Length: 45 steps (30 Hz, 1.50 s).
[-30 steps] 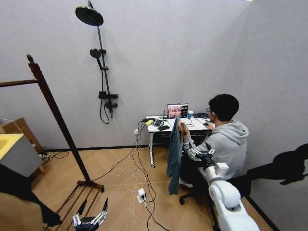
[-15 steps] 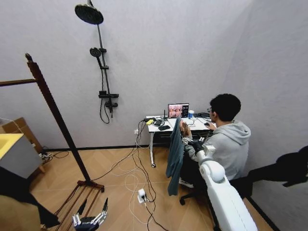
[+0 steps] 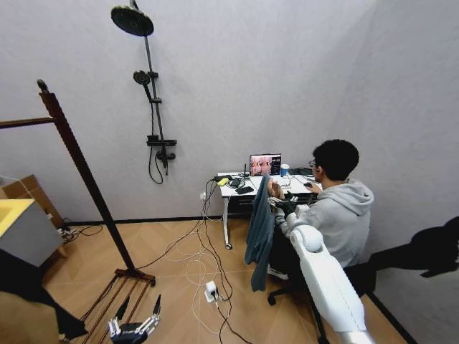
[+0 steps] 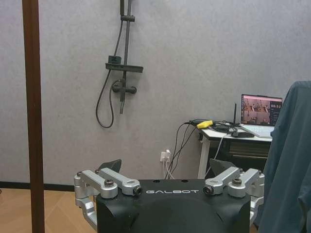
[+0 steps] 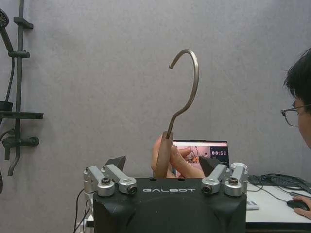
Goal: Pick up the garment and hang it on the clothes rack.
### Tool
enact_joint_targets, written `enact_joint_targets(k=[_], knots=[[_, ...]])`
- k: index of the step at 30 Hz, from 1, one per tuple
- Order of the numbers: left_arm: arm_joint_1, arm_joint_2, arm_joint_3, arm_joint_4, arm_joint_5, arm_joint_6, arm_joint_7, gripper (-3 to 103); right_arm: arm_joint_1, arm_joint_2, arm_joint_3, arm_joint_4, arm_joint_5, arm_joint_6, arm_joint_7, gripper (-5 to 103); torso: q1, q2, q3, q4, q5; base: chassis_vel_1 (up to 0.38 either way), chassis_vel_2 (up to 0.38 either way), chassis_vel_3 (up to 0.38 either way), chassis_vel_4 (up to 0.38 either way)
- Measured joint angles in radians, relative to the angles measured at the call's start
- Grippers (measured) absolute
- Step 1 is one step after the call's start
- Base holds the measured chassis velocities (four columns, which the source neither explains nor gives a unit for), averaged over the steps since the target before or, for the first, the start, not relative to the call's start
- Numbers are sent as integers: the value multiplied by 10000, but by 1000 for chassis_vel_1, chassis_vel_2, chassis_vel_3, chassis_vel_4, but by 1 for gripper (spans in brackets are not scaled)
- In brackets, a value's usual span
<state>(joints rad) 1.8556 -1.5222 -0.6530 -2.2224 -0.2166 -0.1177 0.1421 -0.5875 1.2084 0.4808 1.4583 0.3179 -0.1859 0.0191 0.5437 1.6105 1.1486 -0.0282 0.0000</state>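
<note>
The dark teal garment [image 3: 259,229] hangs limp from a hanger that a seated person's hand [image 3: 275,190] holds up beside the desk. In the right wrist view the hanger's metal hook [image 5: 187,80] rises above its wooden neck, with the hand [image 5: 176,160] just behind. My right gripper [image 5: 163,167] is open, one finger on each side of that neck, not touching it. The arm reaches out to the hand [image 3: 287,206]. The clothes rack [image 3: 79,168] stands at the left. My left gripper [image 3: 133,330] hangs low near the rack's foot, open [image 4: 166,167]. The garment's edge [image 4: 291,160] also shows there.
A white desk [image 3: 233,192] with a laptop [image 3: 265,165] stands against the back wall. Cables and a power strip [image 3: 211,290] lie on the wooden floor. A shower fixture [image 3: 154,107] is on the wall. Boxes [image 3: 25,226] sit at the left.
My right arm has stretched forward, bringing the gripper to the hanger at the person's hand. The garment has shifted slightly. The left arm has not moved.
</note>
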Motion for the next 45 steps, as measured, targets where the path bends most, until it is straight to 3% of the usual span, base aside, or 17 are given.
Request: enact_joint_targets(k=[5, 7, 9, 11, 17, 21, 45], knots=[[0, 0, 0, 0, 0, 0, 0, 100, 163, -15, -100, -186, -12, 2, -90, 66, 0, 0, 0, -1, 0, 0, 0, 0, 0], [0, 0, 0, 0, 0, 0, 0, 100, 169, -14, -110, -202, -18, 2, -97, 66, 0, 0, 0, 0, 0, 0, 0, 0, 0], [0, 0, 0, 0, 0, 0, 0, 100, 173, -22, -125, -210, -24, -2, -109, 50, 0, 0, 0, 0, 0, 0, 0, 0, 0], [0, 0, 0, 1, 0, 0, 0, 100, 174, -33, -126, -211, -23, -6, -109, 50, 0, 0, 0, -1, 0, 0, 0, 0, 0], [0, 0, 0, 0, 0, 0, 0, 100, 137, -79, -123, -180, -31, -18, -100, 22, 0, 0, 0, 0, 0, 0, 0, 0, 0], [0, 0, 0, 1, 0, 0, 0, 100, 74, -108, -119, -108, -30, -26, -94, 10, 0, 0, 0, 1, 2, 0, 0, 0, 0], [0, 0, 0, 0, 0, 0, 0, 100, -91, -56, -804, 1098, 276, -320, -657, 10, 0, 0, 0, -1, -1, 46, 41, 40, 36]])
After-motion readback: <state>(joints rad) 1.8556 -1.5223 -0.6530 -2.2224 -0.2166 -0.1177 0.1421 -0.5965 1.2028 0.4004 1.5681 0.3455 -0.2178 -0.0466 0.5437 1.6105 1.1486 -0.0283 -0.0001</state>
